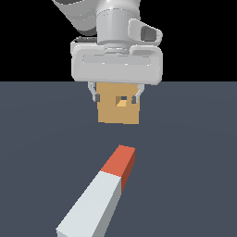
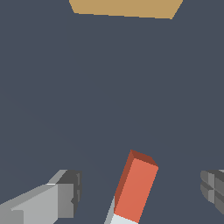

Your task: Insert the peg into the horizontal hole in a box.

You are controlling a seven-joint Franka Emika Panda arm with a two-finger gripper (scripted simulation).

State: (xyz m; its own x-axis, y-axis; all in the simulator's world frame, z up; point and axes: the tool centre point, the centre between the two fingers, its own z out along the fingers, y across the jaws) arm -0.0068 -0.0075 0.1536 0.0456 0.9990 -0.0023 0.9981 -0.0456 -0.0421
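The peg (image 1: 99,194) lies flat on the dark floor, a pale grey bar whose red-orange end (image 1: 120,161) points toward the box (image 1: 118,115). The tan box stands farther back, with the small square hole (image 1: 122,101) in the face toward the exterior camera. My gripper (image 1: 116,96) hangs high in front of the box's upper part, open and holding nothing. In the wrist view the peg's red end (image 2: 135,188) shows between the two spread fingers (image 2: 65,194), well below them and not touched. The box's edge (image 2: 127,8) shows at the far side of that view.
The dark grey floor (image 1: 194,152) stretches around the peg and the box. The white gripper body (image 1: 115,65) hides the box's top edge in the exterior view.
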